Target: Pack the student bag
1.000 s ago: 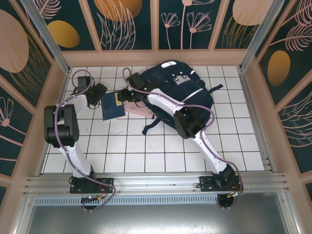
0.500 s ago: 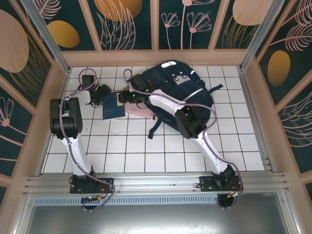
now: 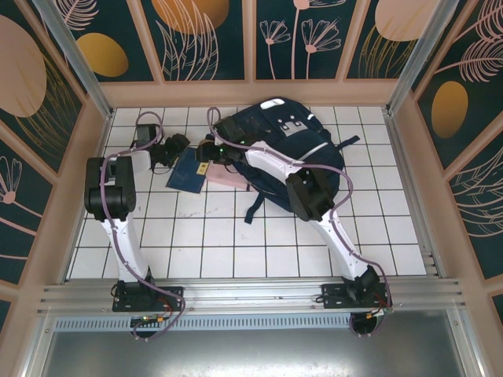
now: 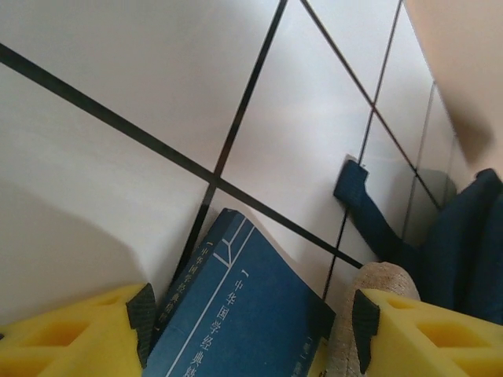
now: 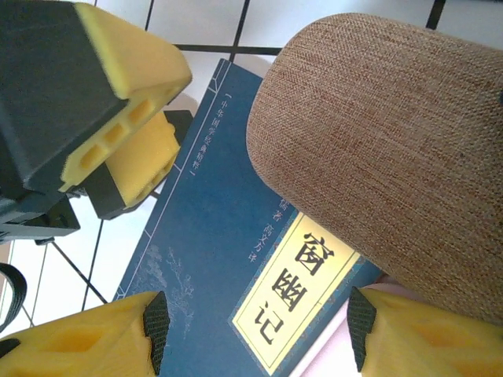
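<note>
My left hand (image 4: 253, 318) and right hand (image 5: 257, 322) hang released over the blue book (image 5: 196, 236); I fear they collide.

navy student bag (image 3: 295, 137) flat, far-centre tiles

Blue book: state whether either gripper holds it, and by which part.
Neither holds it. The left gripper is open with the blue book's end between its spread fingers, not clamped. The right gripper is open above the cover.
</note>
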Tool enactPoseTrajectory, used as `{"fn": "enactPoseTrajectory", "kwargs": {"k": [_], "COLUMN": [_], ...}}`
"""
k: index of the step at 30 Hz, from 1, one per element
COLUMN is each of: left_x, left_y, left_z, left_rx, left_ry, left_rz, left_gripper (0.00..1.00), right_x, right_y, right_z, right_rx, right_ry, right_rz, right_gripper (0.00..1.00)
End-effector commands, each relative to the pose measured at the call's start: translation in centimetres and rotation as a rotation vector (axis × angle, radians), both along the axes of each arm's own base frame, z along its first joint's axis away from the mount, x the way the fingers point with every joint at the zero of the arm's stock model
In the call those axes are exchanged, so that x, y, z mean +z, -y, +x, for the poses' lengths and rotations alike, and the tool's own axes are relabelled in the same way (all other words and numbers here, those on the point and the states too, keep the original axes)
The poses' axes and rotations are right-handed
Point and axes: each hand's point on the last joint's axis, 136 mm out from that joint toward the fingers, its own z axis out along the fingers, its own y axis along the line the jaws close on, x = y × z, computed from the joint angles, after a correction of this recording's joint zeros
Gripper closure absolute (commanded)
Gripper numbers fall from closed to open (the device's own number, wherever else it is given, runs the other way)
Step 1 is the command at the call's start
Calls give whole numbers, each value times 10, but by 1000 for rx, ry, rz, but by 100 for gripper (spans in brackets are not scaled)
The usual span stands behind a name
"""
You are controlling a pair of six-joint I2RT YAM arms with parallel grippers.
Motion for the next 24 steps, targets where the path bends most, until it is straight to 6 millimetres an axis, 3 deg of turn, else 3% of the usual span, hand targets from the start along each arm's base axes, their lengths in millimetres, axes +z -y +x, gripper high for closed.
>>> {"fn": "enactPoseTrajectory", "kwargs": {"k": [1,4,10,13,20,24], "left_x": [-6,-13,-23,-30,-32,-32], "left_y": [70,77,81,84,85,75], "left_z": [-49,-67,-94,-103,-110,-115], "left_rx": [-168,-172,-152,-162,-158,-130], "left_ry": [-148,-184,-219,-238,-251,-265], "left_rz": [-277,-296,-242,-189,-71,-11], "left_gripper": [33,34,35,34,31,29], "right_x": [-67,-54,8,28,30,31], "right_y": [36,37,52,65,90,87], "right_z": [-21,-27,-33,-45,-100,-133], "right_rx": [-30,-5,-23,-47,-72,-61], "right_ry": [-173,-161,-65,-48,-150,-197], "right_rz": [-141,-121,-58,-48,34,86], "right_gripper": [36,36,36,35,36,38]}}
